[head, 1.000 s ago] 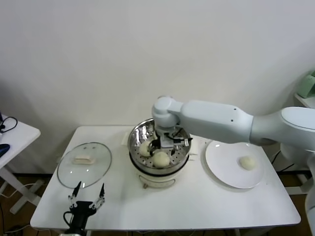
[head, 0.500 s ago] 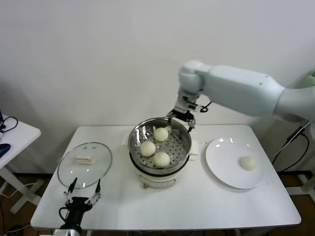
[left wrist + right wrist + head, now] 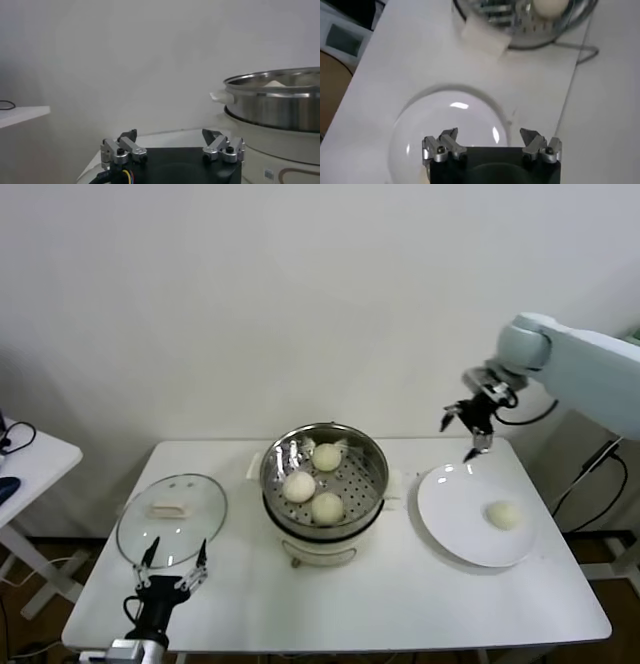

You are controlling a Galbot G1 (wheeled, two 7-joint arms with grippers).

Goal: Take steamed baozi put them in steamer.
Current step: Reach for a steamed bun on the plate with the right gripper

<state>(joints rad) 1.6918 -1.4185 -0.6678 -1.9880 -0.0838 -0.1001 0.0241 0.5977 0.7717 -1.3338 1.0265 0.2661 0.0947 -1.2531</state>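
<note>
The steamer stands mid-table with three steamed baozi in its perforated tray. A further baozi lies on the white plate at the right. My right gripper hangs open and empty above the plate's far left rim. In the right wrist view it looks down on the plate, with the steamer and one baozi beyond. My left gripper rests open at the table's front left; in its wrist view it faces the room's back wall.
A flat glass lid with a pale knob lies left of the steamer, just behind the left gripper. A white side table stands at the far left. The steamer's white side handle points toward the plate.
The right gripper has risen out of the steamer and swung right to over the plate. A third baozi now shows at the steamer's back. The left gripper has barely shifted.
</note>
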